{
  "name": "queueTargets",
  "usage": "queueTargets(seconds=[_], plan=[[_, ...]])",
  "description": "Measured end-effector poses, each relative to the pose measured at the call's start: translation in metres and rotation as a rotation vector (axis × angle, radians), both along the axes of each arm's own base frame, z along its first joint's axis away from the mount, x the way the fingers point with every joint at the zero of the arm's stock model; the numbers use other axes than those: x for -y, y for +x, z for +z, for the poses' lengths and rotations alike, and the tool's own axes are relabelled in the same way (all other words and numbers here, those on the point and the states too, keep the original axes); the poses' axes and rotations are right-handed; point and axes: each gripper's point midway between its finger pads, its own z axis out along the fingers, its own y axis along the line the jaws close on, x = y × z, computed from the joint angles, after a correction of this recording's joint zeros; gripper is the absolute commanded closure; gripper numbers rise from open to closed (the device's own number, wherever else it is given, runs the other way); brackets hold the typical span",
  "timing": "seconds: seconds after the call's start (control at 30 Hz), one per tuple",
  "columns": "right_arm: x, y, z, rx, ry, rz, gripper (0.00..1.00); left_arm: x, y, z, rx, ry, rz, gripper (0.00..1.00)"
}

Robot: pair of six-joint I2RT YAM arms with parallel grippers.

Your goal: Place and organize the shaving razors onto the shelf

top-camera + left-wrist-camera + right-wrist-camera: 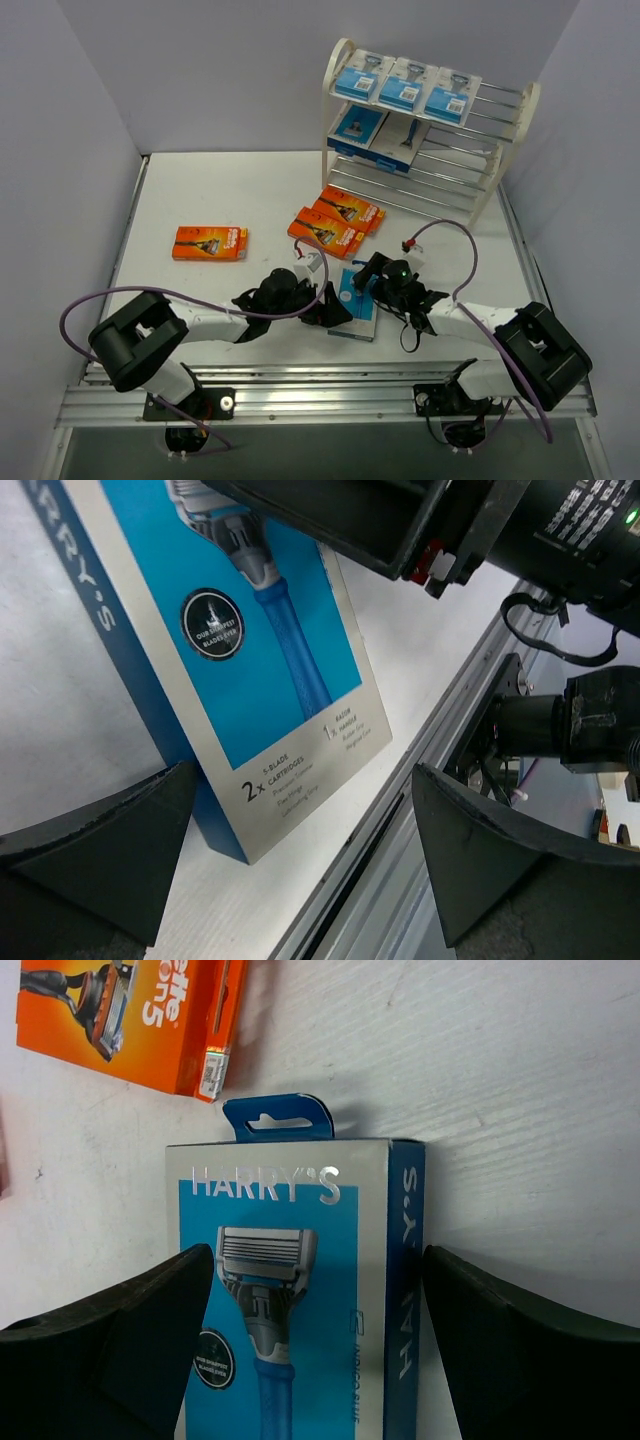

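Note:
A blue and grey Harry's razor box [358,312] lies flat near the table's front edge, between my two grippers. My right gripper [368,276] [318,1250] is open and straddles the box [300,1230] near its hanger end; its right finger [500,1350] stands just clear of the box's blue side. My left gripper [336,308] [300,770] is wide open at the box's bottom corner [250,630], holding nothing. The cream shelf [524,112] at the back right holds three blue packs [404,88] on top and two packs [378,132] on the middle tier.
Two orange razor boxes [338,222] [120,1020] lie just beyond the Harry's box. A third orange box [208,243] lies to the left. The aluminium rail [420,810] of the table's front edge runs close under my left gripper. Cables [450,235] loop above the right arm.

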Motion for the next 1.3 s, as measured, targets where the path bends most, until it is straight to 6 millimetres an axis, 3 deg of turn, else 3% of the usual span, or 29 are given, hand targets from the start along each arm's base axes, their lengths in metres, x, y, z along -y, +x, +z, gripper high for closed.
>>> queueTargets(seconds=[0.4,0.83,1.1,1.3], plan=[[-0.022,0.002,0.014,0.031,0.035,0.075,0.2,-0.002,-0.015,-0.003,-0.01,-0.013,-0.04,0.02],[-0.072,0.014,0.019,0.053,0.043,0.195,0.2,0.0,-0.02,0.017,0.023,-0.058,-0.06,0.02],[-0.105,0.028,0.013,0.039,0.059,0.296,0.2,0.0,-0.02,0.017,0.026,-0.057,-0.06,0.02],[-0.125,0.039,0.025,0.067,0.086,0.358,0.2,-0.005,-0.023,0.022,0.042,-0.057,-0.059,0.02]])
